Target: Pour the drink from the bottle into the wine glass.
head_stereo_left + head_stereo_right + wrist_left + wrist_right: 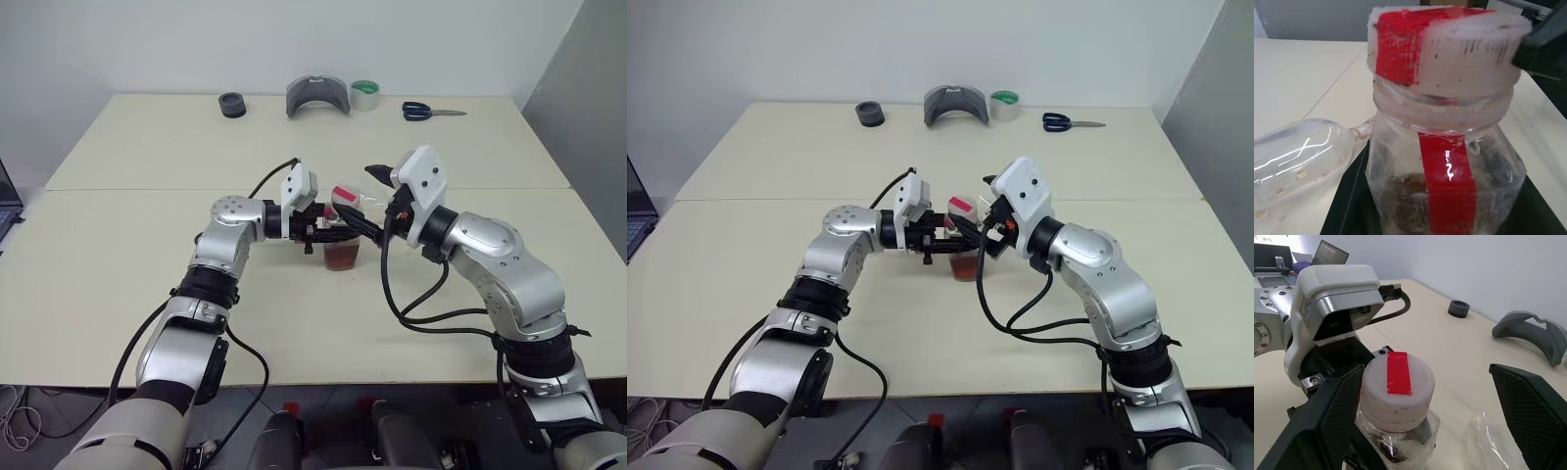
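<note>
- Clear plastic bottle (1396,431), ridged white cap (1397,394) with red tape, reddish-brown drink (343,257) inside, frame centre.
- Left gripper (328,231) clamped on bottle.
- Right gripper (1425,416) wide open around cap.
- Clear wine glass (1300,156) lying sideways.

— Bottles? Glasses?
— One bottle (1397,406), capped once (1442,46), one red strip (1449,191) down the side. One glass (1298,161), lying flat.
— At the far edge?
— One black ring (232,105), one grey curved piece (316,96), one tape roll (364,95), one pair of scissors (431,111).
— Grippers?
— Two: left (323,232), right (1422,416).
</note>
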You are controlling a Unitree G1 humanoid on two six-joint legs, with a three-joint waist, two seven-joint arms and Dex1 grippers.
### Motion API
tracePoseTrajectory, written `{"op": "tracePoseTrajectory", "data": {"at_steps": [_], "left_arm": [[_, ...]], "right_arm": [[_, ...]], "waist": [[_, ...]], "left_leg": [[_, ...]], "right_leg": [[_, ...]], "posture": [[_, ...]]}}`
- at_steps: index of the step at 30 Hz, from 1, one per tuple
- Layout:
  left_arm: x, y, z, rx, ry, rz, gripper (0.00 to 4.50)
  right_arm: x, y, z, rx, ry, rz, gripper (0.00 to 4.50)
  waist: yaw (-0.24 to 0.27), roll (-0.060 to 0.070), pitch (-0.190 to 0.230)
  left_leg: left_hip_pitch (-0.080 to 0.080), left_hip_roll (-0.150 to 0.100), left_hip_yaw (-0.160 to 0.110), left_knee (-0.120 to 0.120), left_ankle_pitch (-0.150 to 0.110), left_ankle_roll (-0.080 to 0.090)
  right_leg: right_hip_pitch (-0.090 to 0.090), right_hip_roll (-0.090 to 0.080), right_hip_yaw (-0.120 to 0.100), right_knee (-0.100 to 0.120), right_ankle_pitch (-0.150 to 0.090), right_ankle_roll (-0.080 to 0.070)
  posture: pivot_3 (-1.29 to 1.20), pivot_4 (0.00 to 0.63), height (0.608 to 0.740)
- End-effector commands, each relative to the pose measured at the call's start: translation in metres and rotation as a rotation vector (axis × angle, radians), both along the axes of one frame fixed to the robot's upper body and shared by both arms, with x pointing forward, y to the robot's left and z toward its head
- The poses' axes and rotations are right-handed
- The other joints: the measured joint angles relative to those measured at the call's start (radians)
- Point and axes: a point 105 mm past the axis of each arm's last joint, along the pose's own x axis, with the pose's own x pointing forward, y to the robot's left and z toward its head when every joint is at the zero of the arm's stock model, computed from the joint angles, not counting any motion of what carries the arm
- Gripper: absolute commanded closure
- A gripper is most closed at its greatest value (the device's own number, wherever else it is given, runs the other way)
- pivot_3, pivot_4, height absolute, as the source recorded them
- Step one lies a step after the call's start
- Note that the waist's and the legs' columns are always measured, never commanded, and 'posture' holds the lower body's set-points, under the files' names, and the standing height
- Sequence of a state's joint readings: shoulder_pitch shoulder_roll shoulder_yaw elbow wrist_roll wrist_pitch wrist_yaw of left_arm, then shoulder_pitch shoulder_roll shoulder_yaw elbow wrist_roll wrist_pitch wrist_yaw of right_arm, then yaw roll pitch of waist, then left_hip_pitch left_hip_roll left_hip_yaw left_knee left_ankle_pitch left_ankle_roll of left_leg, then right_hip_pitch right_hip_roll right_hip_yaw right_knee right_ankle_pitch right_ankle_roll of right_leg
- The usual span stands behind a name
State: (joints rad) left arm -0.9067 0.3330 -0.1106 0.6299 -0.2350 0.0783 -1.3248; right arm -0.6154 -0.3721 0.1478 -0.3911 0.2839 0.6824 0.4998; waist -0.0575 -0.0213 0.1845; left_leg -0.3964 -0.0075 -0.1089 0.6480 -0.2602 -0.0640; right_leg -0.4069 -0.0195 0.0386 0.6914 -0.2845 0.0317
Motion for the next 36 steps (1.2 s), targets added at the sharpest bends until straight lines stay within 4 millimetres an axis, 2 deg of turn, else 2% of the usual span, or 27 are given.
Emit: {"op": "tracePoseTrajectory", "data": {"at_steps": [1, 17, 36], "left_arm": [[0.0, 0.003, 0.019, -0.037, -0.067, -0.007, 2.72], [0.0, 0.003, 0.018, -0.031, -0.068, -0.007, 2.72], [0.0, 0.004, 0.017, -0.027, -0.069, -0.005, 2.72]], "right_arm": [[-0.002, -0.004, 0.012, 0.014, -0.051, -0.02, 0.16], [-0.002, -0.013, 0.012, 0.023, -0.035, -0.038, 0.16], [-0.006, -0.014, 0.012, 0.031, -0.014, -0.023, 0.16]], "waist": [[0.0, 0.0, 0.0], [0.0, 0.0, 0.0], [0.0, 0.0, 0.0]], "left_leg": [[0.0, 0.0, 0.0, 0.0, 0.0, 0.0], [0.0, 0.0, 0.0, 0.0, 0.0, 0.0], [0.0, 0.0, 0.0, 0.0, 0.0, 0.0]], "right_leg": [[0.0, 0.0, 0.0, 0.0, 0.0, 0.0], [0.0, 0.0, 0.0, 0.0, 0.0, 0.0], [0.0, 0.0, 0.0, 0.0, 0.0, 0.0]], "posture": [[0.0, 0.15, 0.74], [0.0, 0.15, 0.74], [0.0, 0.15, 0.74]]}}
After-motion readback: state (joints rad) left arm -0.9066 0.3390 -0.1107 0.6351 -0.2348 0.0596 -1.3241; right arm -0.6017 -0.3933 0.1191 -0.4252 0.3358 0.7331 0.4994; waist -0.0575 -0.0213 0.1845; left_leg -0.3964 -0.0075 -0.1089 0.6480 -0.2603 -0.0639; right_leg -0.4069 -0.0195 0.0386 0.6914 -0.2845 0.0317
